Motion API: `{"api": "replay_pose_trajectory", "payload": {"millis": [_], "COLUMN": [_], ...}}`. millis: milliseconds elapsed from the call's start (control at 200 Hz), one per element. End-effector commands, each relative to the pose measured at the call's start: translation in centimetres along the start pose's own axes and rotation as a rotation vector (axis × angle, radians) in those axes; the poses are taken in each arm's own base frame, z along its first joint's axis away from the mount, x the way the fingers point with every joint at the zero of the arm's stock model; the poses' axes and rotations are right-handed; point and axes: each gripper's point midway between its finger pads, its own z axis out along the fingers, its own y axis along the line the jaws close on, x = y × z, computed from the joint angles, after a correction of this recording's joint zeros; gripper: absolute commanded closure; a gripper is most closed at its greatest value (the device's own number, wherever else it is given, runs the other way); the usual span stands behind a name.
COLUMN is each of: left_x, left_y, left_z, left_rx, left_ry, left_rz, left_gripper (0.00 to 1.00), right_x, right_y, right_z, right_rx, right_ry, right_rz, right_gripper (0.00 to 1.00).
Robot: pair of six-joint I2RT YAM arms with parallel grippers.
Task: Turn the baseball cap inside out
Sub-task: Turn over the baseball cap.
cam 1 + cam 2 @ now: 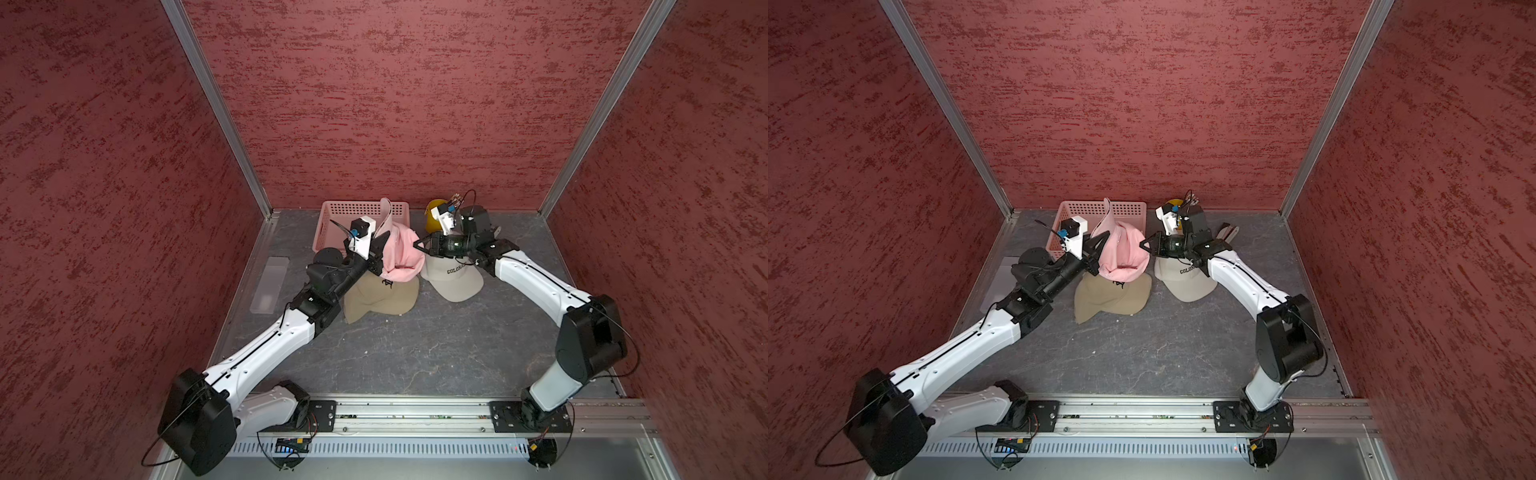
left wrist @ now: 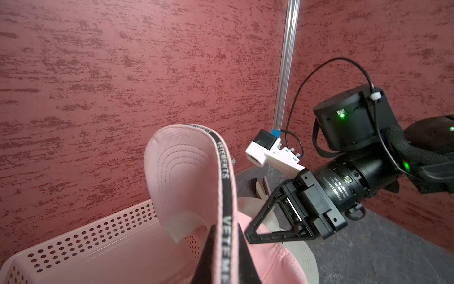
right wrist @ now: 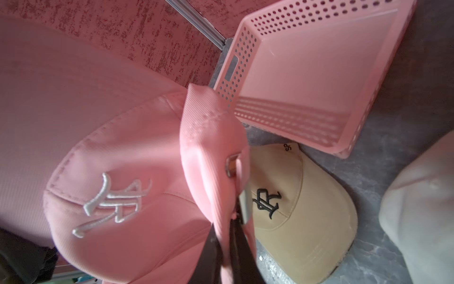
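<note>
Pink baseball cap point(image 1: 401, 253), entry one. Location?
— It was held off the grey table point(image 1: 415, 353) between both grippers. It hung in front of the pink perforated basket point(image 1: 357, 212) and over the crown of the tan cap point(image 1: 380, 297). Its brim point(image 2: 177, 172) stood upward, with the stitched underside showing.

Left gripper point(image 1: 382, 245), condition?
— The fingers were pressed together on the cap's edge. They pinched the black inner tape point(image 2: 224, 221) lettered VETEMENTS.

Right gripper point(image 1: 419, 243)?
— The jaws were together, clamped on a fold of pink fabric just beside the strap's metal buckle point(image 3: 232, 164).

Markings?
— There was a white embroidered monogram point(image 3: 110, 204) on the front panel. The tan cap bore a like one in black.

Remaining stock?
— An off-white cap point(image 1: 455, 278), lettered COLORA with the rest hidden under the right arm, lay on the table beside the tan one. A yellow rounded item point(image 1: 434, 216) sat behind the right wrist, and its kind could not be told. A clear plastic strip point(image 1: 270, 284) lay along the left wall.
</note>
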Motion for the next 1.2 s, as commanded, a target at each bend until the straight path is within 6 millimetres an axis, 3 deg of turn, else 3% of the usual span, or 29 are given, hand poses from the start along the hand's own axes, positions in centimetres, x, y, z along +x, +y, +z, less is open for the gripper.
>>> {"api": "replay_pose_trajectory", "payload": {"millis": [0, 115, 185, 331, 531, 691, 851, 967, 1087, 1192], "left_x": [-5.2, -8.1, -9.4, -11.7, -12.7, -12.6, -13.7, -13.1, -11.2, -10.2], "left_y": [2.1, 3.7, 4.1, 2.8, 2.0, 2.4, 2.8, 3.7, 5.4, 6.5], "left_z": [-2.0, -3.7, -4.5, -5.2, -4.9, -4.5, -4.2, -3.3, -3.0, -3.1], "left_rx": [-0.008, 0.013, 0.052, 0.174, 0.282, 0.248, 0.241, 0.095, -0.231, -0.339], "left_ry": [-0.215, -0.312, -0.358, -0.413, -0.450, -0.479, -0.523, -0.499, -0.395, -0.366], "left_rz": [-0.173, -0.299, -0.364, -0.460, -0.600, -0.625, -0.665, -0.681, -0.626, -0.632], "left_gripper": [1.00, 1.00, 1.00, 1.00, 1.00, 1.00, 1.00, 1.00, 1.00, 1.00], "right_x": [-1.9, -2.3, -1.5, -1.0, -0.9, 0.9, 1.4, 0.7, -1.3, -2.4], "right_y": [-0.2, -2.1, -2.4, -2.4, -0.1, 2.9, 2.0, 1.7, 2.5, 4.3], "right_z": [-1.8, -3.4, -3.0, -1.7, 0.6, 2.3, 1.8, -0.1, -5.1, -8.4], "right_rx": [-0.063, -0.103, -0.123, -0.216, -0.307, -0.186, -0.076, 0.032, 0.197, 0.248], "right_ry": [-0.081, -0.135, -0.112, -0.117, -0.075, 0.038, 0.078, 0.029, -0.123, -0.219], "right_rz": [-0.010, 0.010, -0.018, -0.035, -0.063, -0.209, -0.231, -0.266, -0.349, -0.430], "right_gripper": [0.94, 0.93, 0.89, 0.83, 0.67, 0.60, 0.54, 0.50, 0.41, 0.41]}}
